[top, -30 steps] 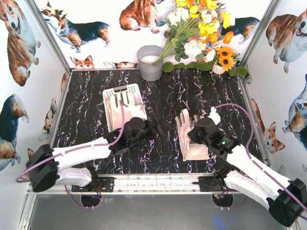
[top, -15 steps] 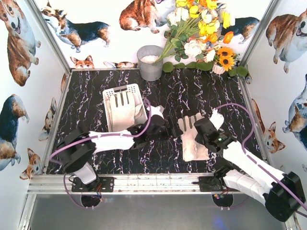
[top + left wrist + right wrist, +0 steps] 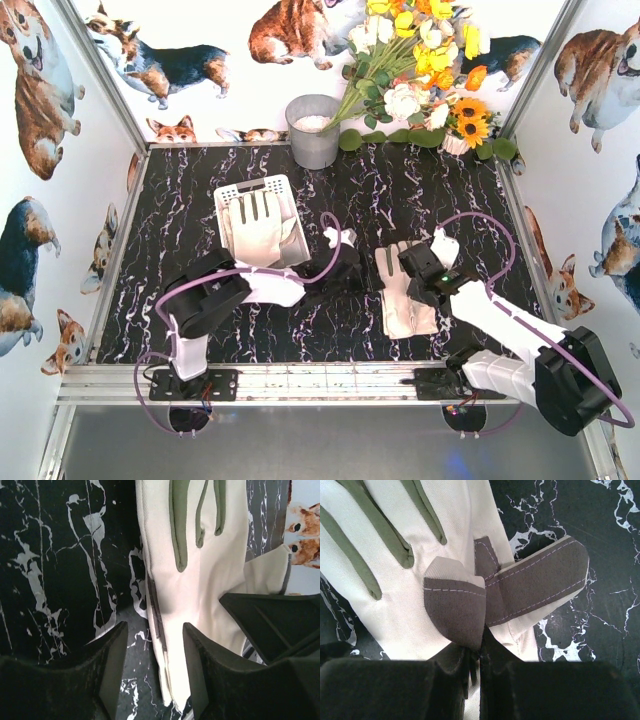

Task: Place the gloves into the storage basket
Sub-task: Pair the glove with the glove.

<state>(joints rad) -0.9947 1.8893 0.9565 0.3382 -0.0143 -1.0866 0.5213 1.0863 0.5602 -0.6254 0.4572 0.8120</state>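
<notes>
A cream glove (image 3: 402,308) with grey patches lies flat on the black marble table right of centre. My right gripper (image 3: 410,268) sits on it. In the right wrist view the right gripper (image 3: 481,652) is shut on a folded grey-patched flap of that glove (image 3: 395,595). My left gripper (image 3: 360,270) is at the glove's left edge. In the left wrist view the left gripper (image 3: 154,675) is open, with the glove's edge (image 3: 210,580) between its jaws. Another glove (image 3: 258,228) lies in the white storage basket (image 3: 232,190) at the back left.
A grey metal bucket (image 3: 313,130) stands behind the basket. A bunch of artificial flowers (image 3: 420,70) lies at the back right. Corgi-print walls close in three sides. The two grippers are close together over the glove.
My left arm has swung right, away from the basket, to the left edge of the glove on the table. My right gripper and that glove have shifted slightly.
</notes>
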